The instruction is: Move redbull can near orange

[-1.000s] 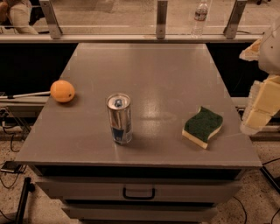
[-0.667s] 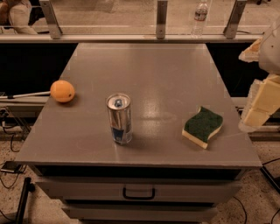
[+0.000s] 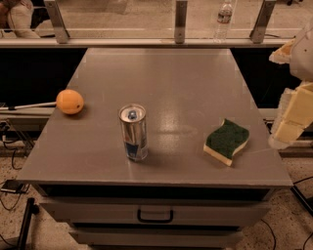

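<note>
Redbull can (image 3: 133,132): stands upright on the grey tabletop (image 3: 171,78), left of centre and toward the front edge, pull-tab top facing up, blue marking low on its silver side. Nothing touches it.

Orange (image 3: 69,101): rests near the left edge of the tabletop, behind and to the left of the can, well apart from it.

Claw (image 3: 288,129): cream-coloured, hangs at the far right of the view, beyond the right edge of the tabletop and partly cut off by the frame. It holds nothing; it is fully open. The can lies well to its left, across most of the tabletop's width.

Sponge (image 3: 226,141): green on top with a yellow underside, lies flat near the front right corner, between the can and the claw and nearer the claw.

Plastic bottle (image 3: 224,14): stands beyond the far edge, by the railing.

Drawer handle (image 3: 155,215): below the front edge of the tabletop.
</note>
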Available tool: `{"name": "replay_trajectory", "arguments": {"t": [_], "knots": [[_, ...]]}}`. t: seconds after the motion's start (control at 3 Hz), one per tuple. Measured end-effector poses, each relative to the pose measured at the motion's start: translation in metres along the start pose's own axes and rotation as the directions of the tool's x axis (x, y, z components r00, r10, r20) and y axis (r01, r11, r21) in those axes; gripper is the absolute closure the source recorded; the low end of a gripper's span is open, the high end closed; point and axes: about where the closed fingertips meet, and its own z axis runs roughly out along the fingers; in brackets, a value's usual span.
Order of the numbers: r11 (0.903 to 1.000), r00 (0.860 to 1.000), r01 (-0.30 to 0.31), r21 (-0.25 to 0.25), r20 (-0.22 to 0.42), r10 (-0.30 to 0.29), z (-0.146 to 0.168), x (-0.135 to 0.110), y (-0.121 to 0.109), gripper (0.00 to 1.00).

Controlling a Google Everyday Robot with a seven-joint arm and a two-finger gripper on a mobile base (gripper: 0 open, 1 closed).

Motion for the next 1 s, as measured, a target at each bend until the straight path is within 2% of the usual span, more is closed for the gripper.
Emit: {"name": "replay_trajectory", "arguments": {"t": [0.33,0.67,1.0], "knots": [[0.9988,0.994,0.047,-0.012,0.098,-0.045,0.004,-0.028,-0.002,0.00],[0.9918,0.952,0.123,-0.036,0.286,-0.107,0.013,-0.085,-0.002,0.00],[0.9737,0.878,0.220,-0.060,0.447,-0.170,0.020,-0.146,0.012,0.00]]}}
